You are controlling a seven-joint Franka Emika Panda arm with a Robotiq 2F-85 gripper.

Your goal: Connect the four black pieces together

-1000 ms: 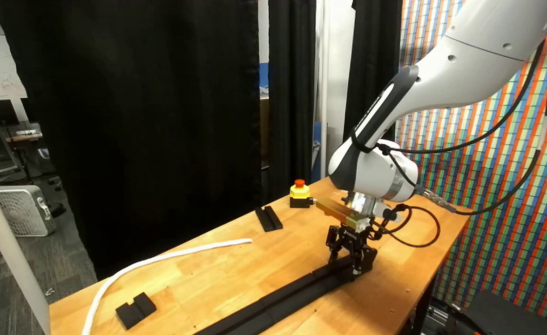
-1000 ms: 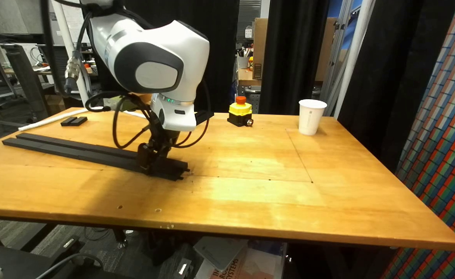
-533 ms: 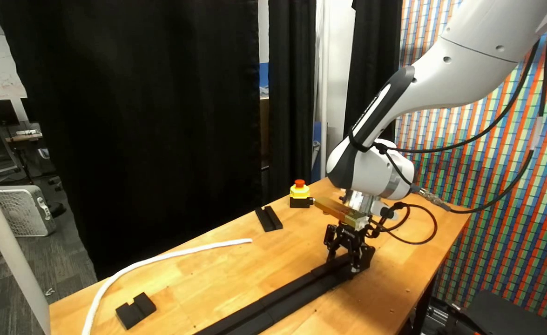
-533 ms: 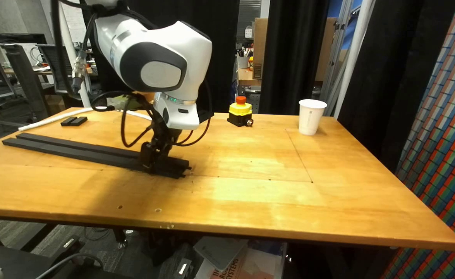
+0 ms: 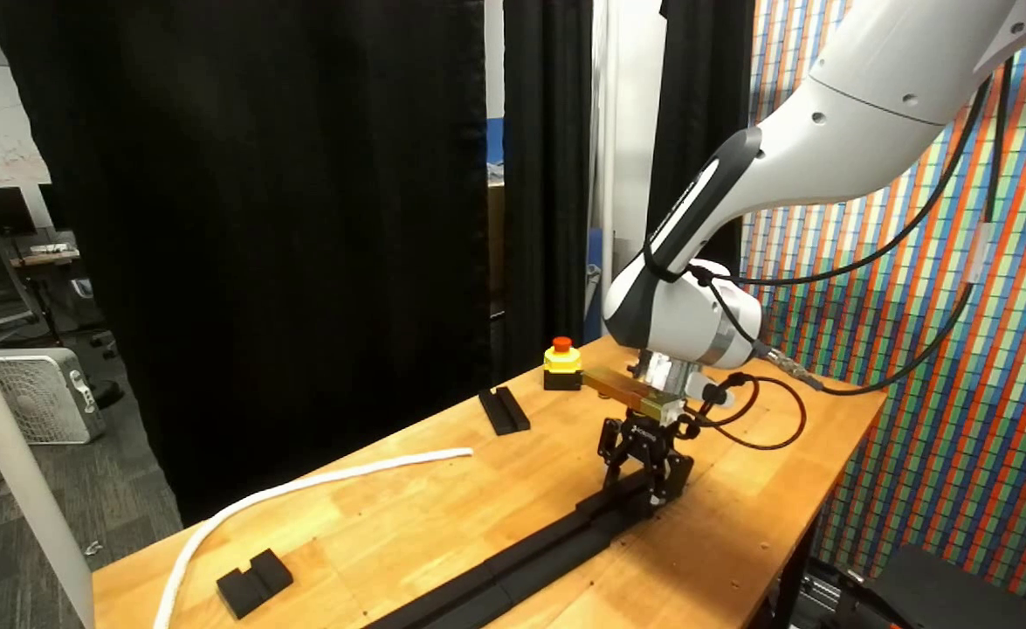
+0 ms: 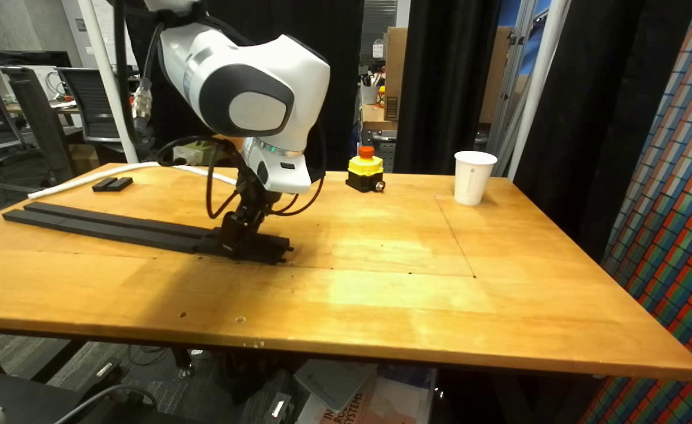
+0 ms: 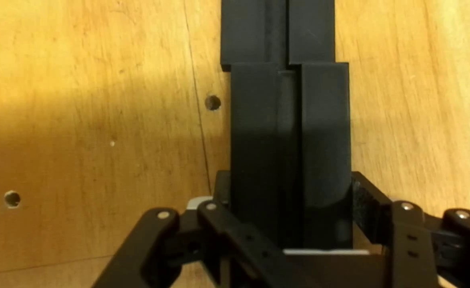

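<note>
A robot's gripper (image 7: 291,196) clasps a black bar (image 7: 255,116) on a wooden table (image 6: 416,306), its fingers (image 7: 373,212) set against both long sides. From the wrist, the bar lies between the fingers and runs up the picture past their tips, to where its far end meets, or nearly meets, a line of other black bars (image 6: 104,229). The long axes run almost the same way, but the held bar sits a small step to the right of its neighbor. Whether the two are joined cannot be told. In an exterior view, the bars stretch roughly along the table's length, and two small pegs (image 6: 291,249) jut from the held bar's free end. The white arm (image 5: 818,166) slopes from upper right in an exterior view and bends at the wrist, above the table. In both exterior views the gripper points downward, its tips slanting slightly toward the line of bars.
</note>
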